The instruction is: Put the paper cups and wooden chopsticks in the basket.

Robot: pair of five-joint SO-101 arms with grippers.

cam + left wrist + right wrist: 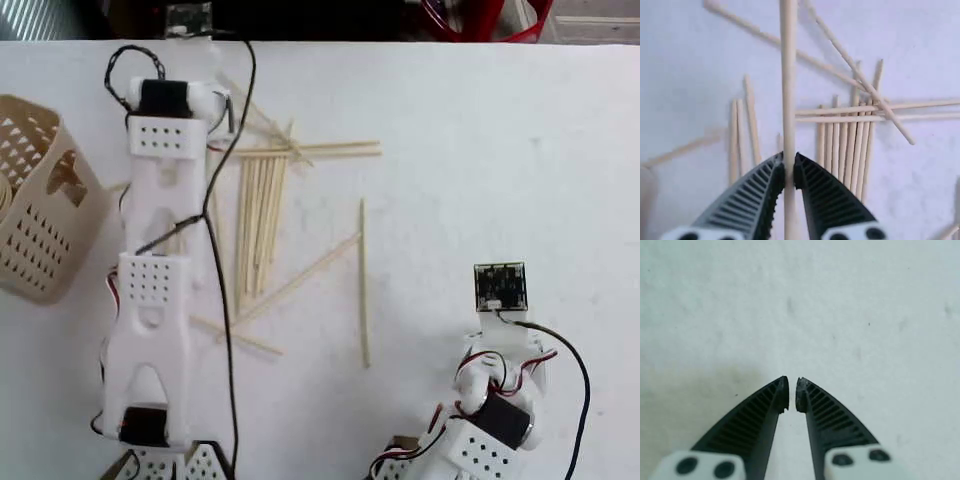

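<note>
My left gripper [789,167] is shut on a single wooden chopstick [788,75], which runs straight out between the fingertips above the table. Under it, several more chopsticks [850,135] lie side by side, and others cross them at angles. From above, the left arm [158,250] stretches over the chopstick pile [260,220]. One chopstick [364,280] lies apart to the right, and another [300,275] lies slanted beside the pile. The beige perforated basket [40,220] stands at the table's left edge. My right gripper [792,390] is shut on nothing, over bare white table.
The right arm [495,400] is folded at the near right with its cable looping beside it. A black cable [225,300] trails across the left arm and the chopsticks. A red object [480,20] sits beyond the table's far edge.
</note>
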